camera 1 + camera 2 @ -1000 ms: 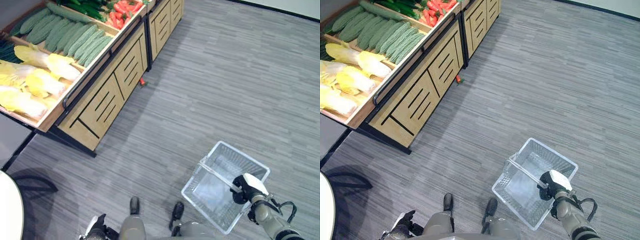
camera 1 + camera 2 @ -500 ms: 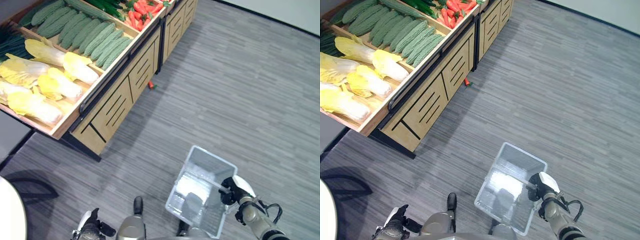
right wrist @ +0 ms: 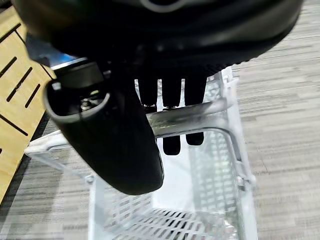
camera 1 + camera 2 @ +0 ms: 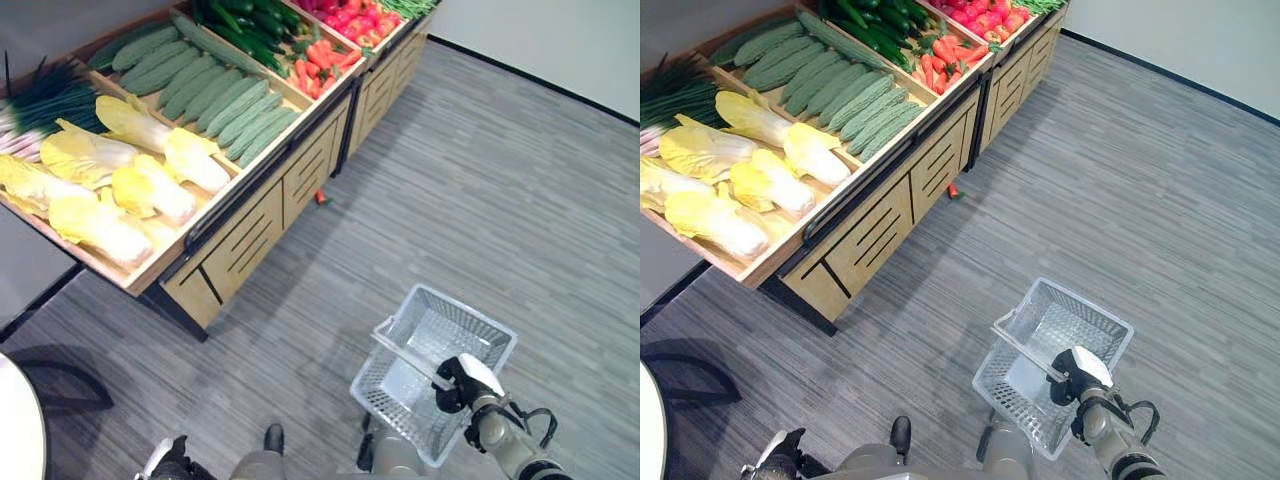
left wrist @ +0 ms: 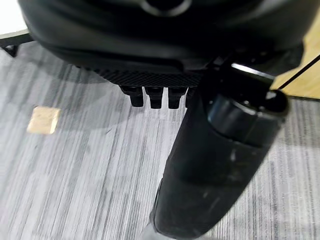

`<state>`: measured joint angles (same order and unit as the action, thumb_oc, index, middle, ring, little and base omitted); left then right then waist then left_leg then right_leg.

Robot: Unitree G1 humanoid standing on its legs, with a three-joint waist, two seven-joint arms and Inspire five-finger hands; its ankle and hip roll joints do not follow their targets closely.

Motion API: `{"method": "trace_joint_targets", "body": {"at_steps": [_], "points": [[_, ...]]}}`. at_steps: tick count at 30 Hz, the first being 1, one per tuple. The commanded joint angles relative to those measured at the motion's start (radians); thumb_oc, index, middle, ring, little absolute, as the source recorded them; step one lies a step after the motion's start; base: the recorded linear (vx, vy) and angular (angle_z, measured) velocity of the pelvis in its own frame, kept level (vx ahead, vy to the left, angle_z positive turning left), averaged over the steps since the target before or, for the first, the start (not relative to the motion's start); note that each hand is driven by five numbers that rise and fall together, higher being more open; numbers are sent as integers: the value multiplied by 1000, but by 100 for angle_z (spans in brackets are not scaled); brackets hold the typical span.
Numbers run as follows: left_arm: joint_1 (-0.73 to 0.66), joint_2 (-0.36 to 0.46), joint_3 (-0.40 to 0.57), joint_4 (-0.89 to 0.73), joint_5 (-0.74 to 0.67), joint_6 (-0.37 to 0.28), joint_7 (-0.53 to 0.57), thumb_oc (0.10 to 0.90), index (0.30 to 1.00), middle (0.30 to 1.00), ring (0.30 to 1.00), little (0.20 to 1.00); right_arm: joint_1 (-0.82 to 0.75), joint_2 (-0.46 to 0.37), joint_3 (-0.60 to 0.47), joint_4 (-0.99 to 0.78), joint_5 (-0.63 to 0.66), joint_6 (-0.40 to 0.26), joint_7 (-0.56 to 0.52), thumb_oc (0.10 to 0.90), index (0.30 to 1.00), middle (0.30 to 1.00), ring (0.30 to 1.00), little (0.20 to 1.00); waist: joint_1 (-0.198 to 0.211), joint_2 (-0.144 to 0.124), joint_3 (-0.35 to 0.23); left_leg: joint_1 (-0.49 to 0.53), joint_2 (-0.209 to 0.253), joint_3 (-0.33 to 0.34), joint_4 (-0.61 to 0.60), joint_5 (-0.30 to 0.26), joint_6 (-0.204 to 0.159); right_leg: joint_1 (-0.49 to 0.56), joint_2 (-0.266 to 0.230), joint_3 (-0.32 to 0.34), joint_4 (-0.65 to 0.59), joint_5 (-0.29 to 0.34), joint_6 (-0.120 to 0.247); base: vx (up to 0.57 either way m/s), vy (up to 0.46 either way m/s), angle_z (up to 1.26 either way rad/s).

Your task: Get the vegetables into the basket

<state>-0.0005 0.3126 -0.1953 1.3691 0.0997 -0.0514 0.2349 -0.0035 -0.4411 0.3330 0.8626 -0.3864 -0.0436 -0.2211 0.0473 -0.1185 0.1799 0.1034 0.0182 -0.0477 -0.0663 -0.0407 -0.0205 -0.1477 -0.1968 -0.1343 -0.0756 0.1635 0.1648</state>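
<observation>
A white plastic basket hangs low over the grey floor at the lower right. My right hand is shut on its handle, with the fingers curled round the bar. The vegetables lie on a wooden stand at the upper left: pale yellow cabbages, bumpy green gourds, dark cucumbers, red peppers and green onions. My left hand hangs at the lower left, far from the stand, its fingers open and holding nothing.
A small red vegetable lies on the floor at the foot of the stand. A white round table edge and a black chair base are at the lower left. A pale wall closes the far right; bare floor lies between stand and basket.
The camera has moved, so more of the stand shows at the upper left. The basket has swung and turned on its handle in my right hand, which stays shut.
</observation>
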Motion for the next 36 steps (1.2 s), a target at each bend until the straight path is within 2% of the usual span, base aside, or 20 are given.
{"method": "trace_joint_targets", "body": {"at_steps": [1, 2, 3, 4, 5, 8, 10, 12, 14, 18, 19, 23, 26, 29, 32, 33, 36], "points": [[-27, 14, 42, -10, -17, -9, 2, 900, 1000, 1000, 1000, 1000, -90, -122, -15, -78, 3, -42, -28, 400, 300, 300, 300, 300, 27, 19, -30, -13, 128, -14, 39, 2, -63, -28, 29, -62, 140, -26, 11, 323, -342, 66], [-25, 10, 43, -10, -18, -8, 0, 900, 1000, 1000, 1000, 1000, -87, -125, -13, -82, 5, -43, -28, 400, 300, 300, 300, 300, 26, 20, -33, -22, 139, -20, 52, 4, -70, -23, 36, -76, 146, -40, 4, 313, -439, 61], [-35, 6, 31, -18, -17, -6, 6, 900, 1000, 1000, 1000, 1000, -79, -140, -23, -92, 20, -50, -37, 400, 300, 300, 300, 300, 25, 19, -23, -66, 158, -23, 112, 52, -88, -3, 43, -111, 151, -56, -15, 207, -372, 84], [-47, 1, 27, -33, -26, -4, 13, 900, 1000, 1000, 1000, 1000, -65, -153, -39, -96, 32, -51, -51, 400, 300, 300, 300, 300, 19, 12, -10, -125, 155, 20, 216, 83, -99, 31, 34, -161, 140, -70, -30, 233, -518, 147], [-88, -5, -7, -69, -24, 1, 30, 900, 1000, 1000, 1000, 1000, -46, -159, -72, -84, 58, -44, -75, 400, 300, 300, 300, 300, 14, 13, 24, -245, 141, 145, 236, 78, -80, 82, 30, -226, 120, -99, -38, 191, -348, 157], [-102, -9, -27, -73, 0, 6, 36, 900, 1000, 1000, 1000, 1000, -32, -156, -83, -86, 60, -40, -79, 400, 300, 300, 300, 300, 8, 25, 17, -279, 127, 197, 173, 87, -78, 101, 39, -237, 114, -122, -29, 127, -70, 95], [-103, -12, -37, -76, 15, 5, 39, 900, 1000, 1000, 1000, 1000, -28, -154, -88, -83, 59, -38, -88, 400, 300, 300, 300, 300, 16, 35, 12, -299, 112, 224, 94, 151, -70, 106, 48, -247, 112, -129, -34, 168, 74, -4], [-100, -12, -37, -72, 17, 3, 39, 900, 1000, 1000, 1000, 1000, -33, -147, -82, -75, 55, -37, -89, 400, 300, 300, 300, 300, 28, 38, 10, -328, 113, 204, 72, 193, -79, 135, 55, -237, 113, -146, -34, 285, 114, -16], [-92, -9, -31, -68, 16, 4, 36, 900, 1000, 1000, 1000, 1000, -34, -137, -78, -75, 51, -39, -84, 400, 300, 300, 300, 300, 36, 31, 5, -330, 109, 189, 92, 180, -76, 155, 51, -222, 120, -159, -30, 242, 124, -45], [-86, 0, -26, -60, 26, 0, 35, 900, 1000, 1000, 1000, 1000, -30, -115, -77, -65, 39, -39, -79, 400, 300, 300, 300, 300, 36, 12, -7, -314, 83, 207, 122, 133, -44, 170, 12, -199, 153, -157, -10, 201, 206, -27], [-89, 8, -31, -70, 31, -3, 34, 900, 1000, 1000, 1000, 1000, -36, -107, -66, -54, 29, -36, -77, 400, 300, 300, 300, 300, 42, -1, -4, -315, 64, 205, 162, 95, -29, 173, -13, -185, 166, -139, 1, 158, 213, -15], [-94, 25, -24, -67, 29, -5, 36, 900, 1000, 1000, 1000, 1000, -55, -98, -48, -40, 17, -33, -72, 400, 300, 300, 300, 300, 49, -18, -8, -318, 43, 206, 184, 62, -13, 163, -40, -164, 170, -89, 19, 109, 163, -4], [-104, 44, -16, -67, 26, -2, 45, 900, 1000, 1000, 1000, 1000, -92, -79, -24, -6, 18, -30, -72, 400, 300, 300, 300, 300, 63, -34, -4, -304, 25, 200, 194, 26, 5, 153, -67, -144, 193, -18, 37, 105, 155, 6], [-105, 52, -15, -66, 29, -1, 47, 900, 1000, 1000, 1000, 1000, -108, -70, -10, 11, 16, -28, -70, 400, 300, 300, 300, 300, 69, -36, -3, -287, 17, 198, 181, 21, 19, 136, -78, -136, 241, 18, 42, 75, 129, 2], [-97, 61, -14, -64, 37, 1, 42, 900, 1000, 1000, 1000, 1000, -121, -59, 4, 21, 15, -28, -65, 400, 300, 300, 300, 300, 70, -25, -2, -246, 12, 191, 134, 29, 41, 87, -76, -113, 363, 57, 39, 104, 158, 12], [-95, 61, -18, -63, 39, 3, 40, 900, 1000, 1000, 1000, 1000, -123, -57, 10, 24, 16, -30, -63, 400, 300, 300, 300, 300, 64, -17, -1, -228, 11, 180, 115, 33, 45, 64, -60, -90, 400, 66, 37, 125, 110, 10], [-93, 64, -24, -53, 44, 3, 33, 900, 1000, 1000, 1000, 1000, -121, -58, 18, 10, 17, -32, -56, 400, 300, 300, 300, 300, 38, -2, 5, -168, 15, 156, 60, 43, 45, -17, -3, -54, 415, 31, 20, 155, 46, 20]]}}
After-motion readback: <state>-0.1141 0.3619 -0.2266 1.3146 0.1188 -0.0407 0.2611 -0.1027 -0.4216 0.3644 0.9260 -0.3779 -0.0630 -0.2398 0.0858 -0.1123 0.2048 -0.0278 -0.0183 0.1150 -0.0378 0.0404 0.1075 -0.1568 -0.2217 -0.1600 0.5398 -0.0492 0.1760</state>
